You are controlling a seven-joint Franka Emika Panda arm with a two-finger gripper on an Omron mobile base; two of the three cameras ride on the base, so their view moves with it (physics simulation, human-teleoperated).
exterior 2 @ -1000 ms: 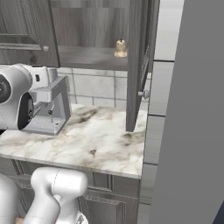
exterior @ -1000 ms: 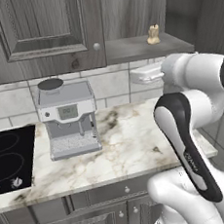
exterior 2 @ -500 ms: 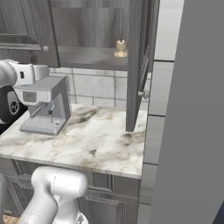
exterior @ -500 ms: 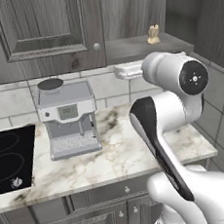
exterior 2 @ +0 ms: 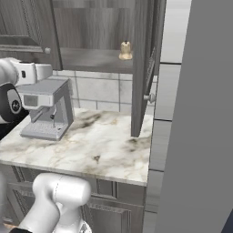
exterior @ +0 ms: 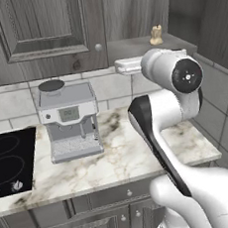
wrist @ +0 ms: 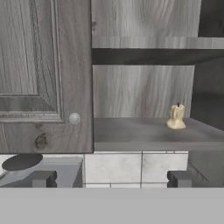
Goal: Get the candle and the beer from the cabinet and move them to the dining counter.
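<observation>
Candle on the cabinet's bottom shelf, far right.
My gripper faces the cabinet; the candle stands on its shelf, coffee machine below left on the worktop.

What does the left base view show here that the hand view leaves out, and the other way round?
Left base view alone: the black hob, the marble worktop and the arm bent in front of it. Hand view alone: the gripper from behind, its fingertips wide apart, aimed at the lower shelf, and a second shelf board above. Both: the candle standing on the open cabinet shelf, the closed left door's knob, and the coffee machine top.
</observation>
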